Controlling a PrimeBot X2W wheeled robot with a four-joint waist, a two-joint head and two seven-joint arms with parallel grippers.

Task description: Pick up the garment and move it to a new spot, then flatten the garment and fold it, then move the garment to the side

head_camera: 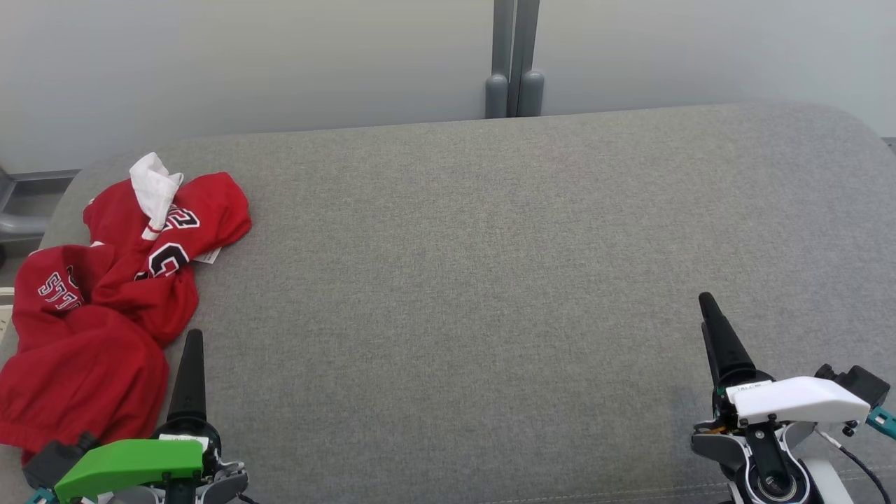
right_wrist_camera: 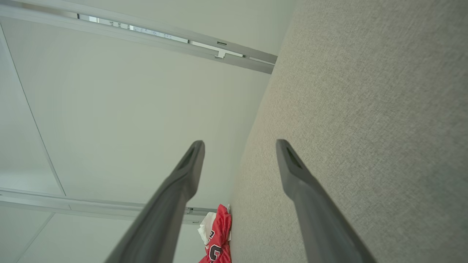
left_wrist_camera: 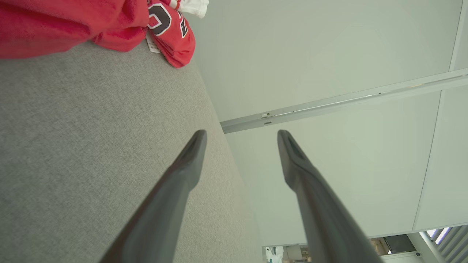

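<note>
At nine o'clock in my head view the red garment (head_camera: 105, 294) lies crumpled on the grey padded surface (head_camera: 455, 280), with a white part (head_camera: 155, 185) bunched at its far end. My left gripper (left_wrist_camera: 241, 136) sits at seven o'clock, just beside the garment's near edge. Its fingers are spread apart with nothing between them. At twelve o'clock a grey post (head_camera: 514, 63) stands against the pale wall. My right gripper (right_wrist_camera: 239, 144) rests at four o'clock, well apart from the garment, fingers likewise spread and empty. In its wrist view the garment shows at six o'clock.
</note>
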